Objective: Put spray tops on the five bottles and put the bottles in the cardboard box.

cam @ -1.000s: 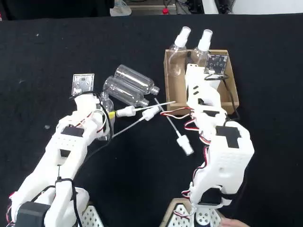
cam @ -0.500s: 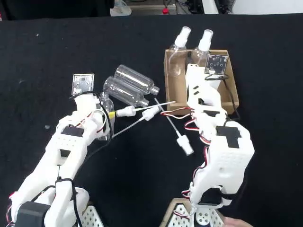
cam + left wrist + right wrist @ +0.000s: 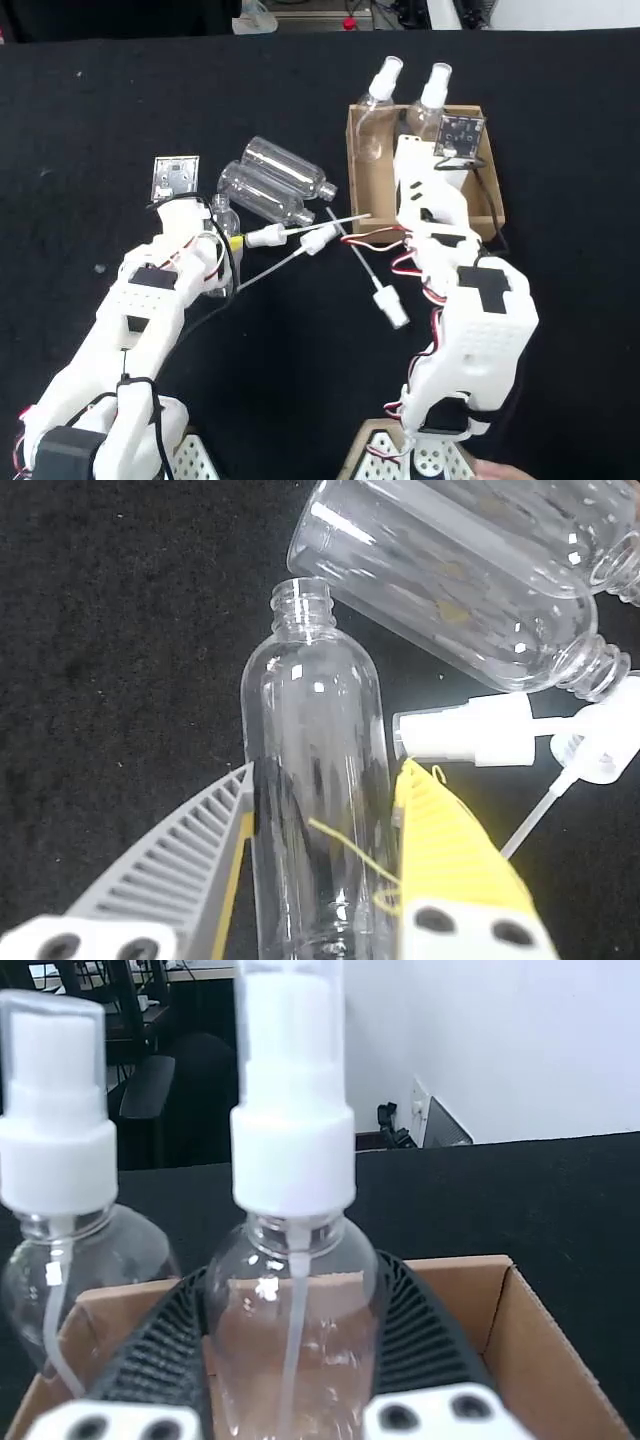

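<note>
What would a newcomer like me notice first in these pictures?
Two white robot arms on a black table, each clasping a clear bottle: the right gripper holds a capped bottle inside the cardboard box, the left gripper an uncapped bottle. Between them lie two more bottles and three loose spray tops.

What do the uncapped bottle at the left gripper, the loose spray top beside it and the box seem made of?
Uncapped bottle: probably clear glossy plastic; see-through, with bright highlights. Spray top: white opaque plastic by its look, smooth with a soft sheen. Cardboard box: brown matte cardboard, thin raw-edged walls.
</note>
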`<control>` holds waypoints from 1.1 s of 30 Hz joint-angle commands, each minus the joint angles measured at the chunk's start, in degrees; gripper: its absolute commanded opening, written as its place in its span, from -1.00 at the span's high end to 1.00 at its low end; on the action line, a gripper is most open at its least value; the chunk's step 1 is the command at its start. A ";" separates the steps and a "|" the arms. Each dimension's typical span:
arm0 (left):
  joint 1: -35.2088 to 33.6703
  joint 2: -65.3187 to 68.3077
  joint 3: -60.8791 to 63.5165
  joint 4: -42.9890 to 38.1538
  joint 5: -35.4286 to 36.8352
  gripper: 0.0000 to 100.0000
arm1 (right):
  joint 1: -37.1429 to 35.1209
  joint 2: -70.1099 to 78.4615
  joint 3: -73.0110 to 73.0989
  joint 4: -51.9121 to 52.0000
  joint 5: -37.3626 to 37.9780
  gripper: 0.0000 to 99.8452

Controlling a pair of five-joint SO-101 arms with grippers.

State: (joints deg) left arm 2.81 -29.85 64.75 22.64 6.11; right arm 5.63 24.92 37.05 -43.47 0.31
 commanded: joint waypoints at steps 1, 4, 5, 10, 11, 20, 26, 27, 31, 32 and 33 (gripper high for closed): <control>-0.75 -0.62 -0.31 -0.53 0.44 0.57 | 1.05 -0.04 -2.77 -1.49 0.00 0.97; -0.75 -0.62 -0.31 -0.53 0.44 0.57 | 1.05 -0.04 -2.77 -1.49 0.00 0.97; -0.75 -0.62 -0.31 -0.53 0.44 0.57 | 1.05 -0.04 -2.77 -1.49 0.00 0.97; -0.75 -0.62 -0.31 -0.53 0.44 0.57 | 1.05 -0.04 -2.77 -1.49 0.00 0.97; -0.75 -0.62 -0.31 -0.53 0.44 0.57 | 1.05 -0.04 -2.77 -1.49 0.00 0.97; -0.75 -0.62 -0.31 -0.53 0.44 0.57 | 1.05 -0.04 -2.77 -1.41 0.00 0.97; -0.75 -0.62 -0.31 -0.53 0.44 0.57 | 0.44 -0.04 -2.77 -1.41 0.00 0.97; -0.75 -0.62 -0.31 -0.53 0.44 0.57 | 0.35 -0.04 -2.68 -1.41 0.00 0.97; -0.75 -0.62 -0.31 -0.53 0.44 0.57 | -0.44 -0.04 -2.15 -1.41 0.00 0.97; -0.75 -0.62 -0.31 -0.53 0.44 0.57 | -0.44 -0.04 -2.15 -1.41 0.00 0.97; -0.75 -0.62 -0.31 -0.53 0.44 0.57 | -0.44 -0.04 -2.15 -1.41 0.00 0.97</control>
State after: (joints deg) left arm 2.81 -29.85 64.75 22.64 6.11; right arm 5.63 24.92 37.05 -43.47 0.31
